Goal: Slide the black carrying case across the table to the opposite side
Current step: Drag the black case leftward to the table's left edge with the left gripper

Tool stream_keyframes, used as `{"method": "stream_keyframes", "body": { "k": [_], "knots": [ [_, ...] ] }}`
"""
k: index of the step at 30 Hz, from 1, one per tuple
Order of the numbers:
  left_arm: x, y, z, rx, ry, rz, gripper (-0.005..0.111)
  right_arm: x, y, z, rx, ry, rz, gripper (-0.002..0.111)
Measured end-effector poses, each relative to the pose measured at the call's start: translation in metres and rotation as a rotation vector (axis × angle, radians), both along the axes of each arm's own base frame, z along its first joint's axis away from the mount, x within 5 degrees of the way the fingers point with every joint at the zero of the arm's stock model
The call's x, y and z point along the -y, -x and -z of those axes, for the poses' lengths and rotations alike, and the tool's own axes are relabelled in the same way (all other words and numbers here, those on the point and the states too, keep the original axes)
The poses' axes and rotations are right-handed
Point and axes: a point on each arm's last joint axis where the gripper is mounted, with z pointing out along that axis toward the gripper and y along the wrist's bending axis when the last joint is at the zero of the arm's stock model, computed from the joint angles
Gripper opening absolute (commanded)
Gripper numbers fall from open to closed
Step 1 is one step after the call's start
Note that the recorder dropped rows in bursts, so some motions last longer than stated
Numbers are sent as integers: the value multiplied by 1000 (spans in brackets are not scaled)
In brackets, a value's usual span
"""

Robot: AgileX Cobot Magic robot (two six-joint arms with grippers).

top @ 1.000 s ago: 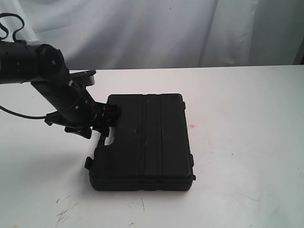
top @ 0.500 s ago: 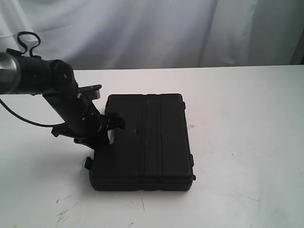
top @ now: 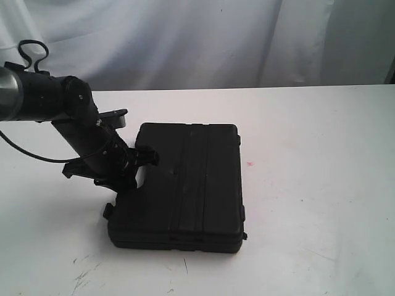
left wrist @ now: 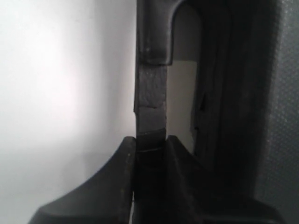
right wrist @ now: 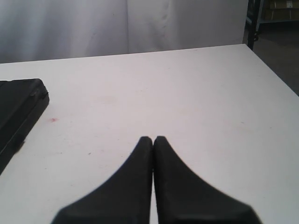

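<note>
Exterior view: the black case (top: 179,188) lies on the white table (top: 321,185), a little left of the middle and nearer the front edge than the back. Its raised ribs run from front to back along the lid, and its handle edge faces the left arm. The left gripper (top: 139,168) reaches down at a slant from the left side and meets that handle edge. From this angle its dark fingers merge with the dark plastic. A small red spot (top: 250,164) marks the table just to the right of the case, apart from it. Faint dark scratches (top: 80,277) show near the front left. A pale cloth (top: 203,37) hangs behind the table.

Left wrist view: the left gripper (left wrist: 150,145) has its 2 jaws pressed against either side of the case's handle bar (left wrist: 152,93), clamped on it with no gap. White table shows through the handle cut-out (left wrist: 180,107) and on the open side of the bar. The textured body of the case fills the other side.

Right wrist view: the right gripper (right wrist: 153,139) hovers over bare table (right wrist: 196,102) with its 2 jaws pressed together, holding nothing. 1 corner of the case (right wrist: 18,109) shows at the edge of the picture, well apart from this gripper. The red spot (right wrist: 53,120) lies just beside that corner.
</note>
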Motion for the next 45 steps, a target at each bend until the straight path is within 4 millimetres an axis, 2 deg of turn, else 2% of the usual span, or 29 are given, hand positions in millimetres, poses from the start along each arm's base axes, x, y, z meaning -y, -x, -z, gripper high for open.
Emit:
{"method": "stream_keyframes", "body": {
  "k": [5,13,31,41,45],
  "knots": [
    [-30,-5,0,-47,-51,-26,0,0,0,0,0,0,0,0],
    [-65,-8,1,-87,-136,-54,0,0,0,0,0,0,0,0],
    [-93,-9,-1,-93,-344,-63,0,0,0,0,0,0,0,0],
    [-115,-9,-1,-126,-375,-114,0,0,0,0,0,0,0,0],
    [-117,-9,-1,-127,-381,-114,0,0,0,0,0,0,0,0]
  ]
}}
